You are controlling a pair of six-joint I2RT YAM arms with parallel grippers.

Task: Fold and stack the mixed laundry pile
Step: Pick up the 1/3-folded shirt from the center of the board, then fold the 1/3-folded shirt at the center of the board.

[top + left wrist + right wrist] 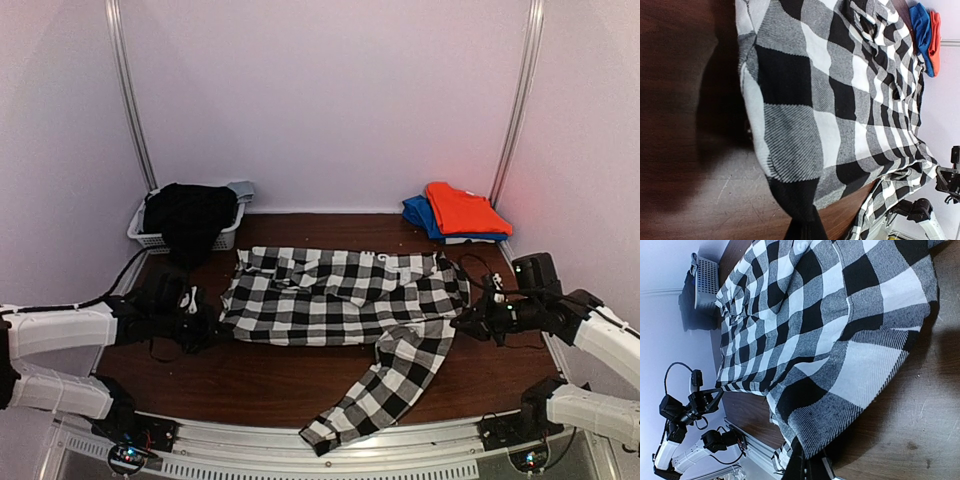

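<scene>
The black-and-white checked shirt lies spread across the middle of the brown table, one sleeve trailing to the front edge. My left gripper is shut on the checked shirt's left edge. My right gripper is shut on the shirt's right edge. The plain black garment fills the white slatted basket at the back left. The orange-red garment lies folded on a blue one at the back right.
The white basket stands in the back left corner. The folded blue garment sits under the orange-red one near the right wall. A metal rail runs along the table's front edge.
</scene>
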